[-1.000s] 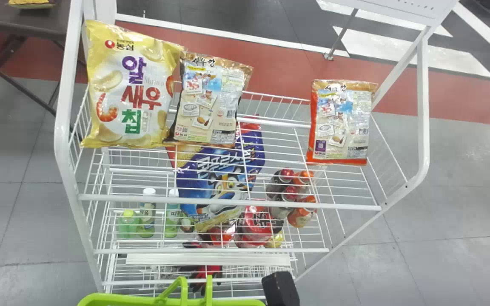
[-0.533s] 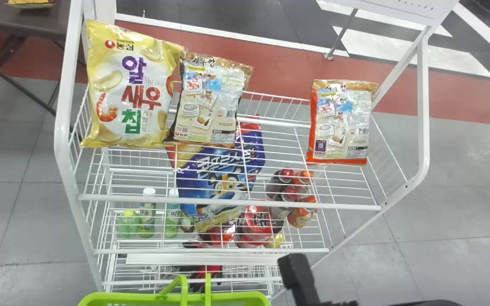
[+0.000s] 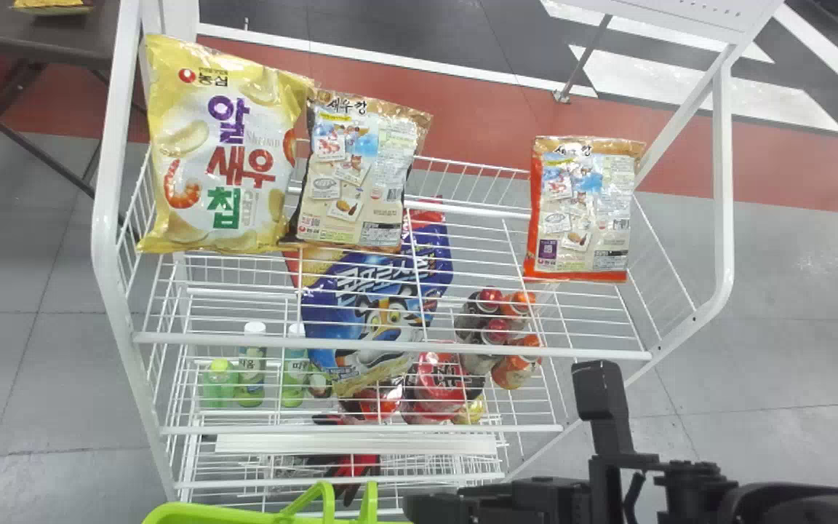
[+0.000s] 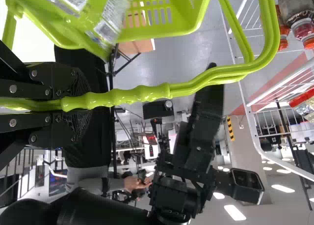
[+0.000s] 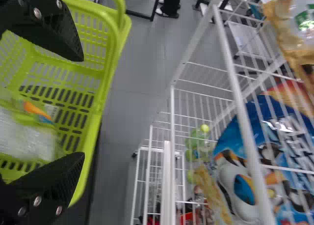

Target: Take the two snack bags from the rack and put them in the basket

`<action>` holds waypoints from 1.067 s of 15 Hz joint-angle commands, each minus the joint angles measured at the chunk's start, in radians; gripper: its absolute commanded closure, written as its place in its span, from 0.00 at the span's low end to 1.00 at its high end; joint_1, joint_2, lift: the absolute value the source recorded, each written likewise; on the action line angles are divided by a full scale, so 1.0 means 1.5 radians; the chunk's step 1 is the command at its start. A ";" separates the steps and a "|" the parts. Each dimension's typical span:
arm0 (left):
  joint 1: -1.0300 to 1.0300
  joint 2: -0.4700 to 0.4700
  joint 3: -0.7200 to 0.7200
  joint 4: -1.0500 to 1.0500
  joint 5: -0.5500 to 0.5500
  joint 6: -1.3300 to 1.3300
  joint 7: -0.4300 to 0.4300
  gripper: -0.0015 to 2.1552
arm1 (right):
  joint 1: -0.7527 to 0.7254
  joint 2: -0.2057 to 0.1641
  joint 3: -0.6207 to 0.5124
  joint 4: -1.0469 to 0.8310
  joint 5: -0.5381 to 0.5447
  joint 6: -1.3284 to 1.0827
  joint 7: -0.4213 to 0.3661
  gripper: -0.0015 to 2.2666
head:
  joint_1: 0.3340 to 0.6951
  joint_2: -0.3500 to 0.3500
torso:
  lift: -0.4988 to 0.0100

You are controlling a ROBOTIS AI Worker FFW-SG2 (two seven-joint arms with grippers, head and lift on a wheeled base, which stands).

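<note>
Left wrist view has the left gripper (image 4: 81,103) clamped on the green handle (image 4: 140,93) of the basket (image 4: 171,31); head view, from the left, puts a yellow shrimp chip bag (image 3: 226,153) on the upper shelf of the white wire rack (image 3: 593,354), with a dark-edged snack bag (image 3: 357,175) touching its right side; a blue cereal bag (image 3: 368,306) shows lower down through the wires, cans (image 3: 517,371) just beside it; at the right, well apart from the other two, is a red-edged snack bag (image 3: 583,207); the right gripper (image 3: 426,506) is low by the basket's right end; in right wrist view its fingers (image 5: 56,183) stand apart over the basket, where a blurred pale package (image 5: 24,136) lies inside.
</note>
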 commanded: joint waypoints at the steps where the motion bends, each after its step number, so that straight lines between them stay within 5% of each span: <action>1: -0.001 -0.004 -0.004 -0.001 -0.002 0.000 0.000 0.71 | -0.001 0.006 -0.001 0.000 -0.002 0.003 0.000 0.03 | 1.00 0.00 | 0.96; 4: 0.000 -0.004 -0.001 -0.001 -0.002 -0.002 -0.003 0.71 | 0.023 0.012 -0.036 -0.018 0.001 0.003 0.006 0.04 | 1.00 0.00 | 0.96; 11: 0.005 -0.004 -0.004 0.000 -0.003 -0.002 -0.003 0.71 | -0.001 0.028 -0.113 -0.002 0.070 -0.497 0.016 0.04 | 1.00 0.00 | 0.96; 14: 0.005 -0.004 -0.005 0.000 -0.005 -0.002 -0.003 0.71 | -0.049 0.023 -0.139 0.052 0.113 -0.605 0.016 0.04 | 1.00 0.00 | 0.96; 16: 0.006 -0.004 -0.005 0.002 -0.006 -0.002 -0.003 0.71 | -0.099 -0.002 -0.141 0.120 0.152 -0.661 0.020 0.04 | 1.00 0.00 | 0.96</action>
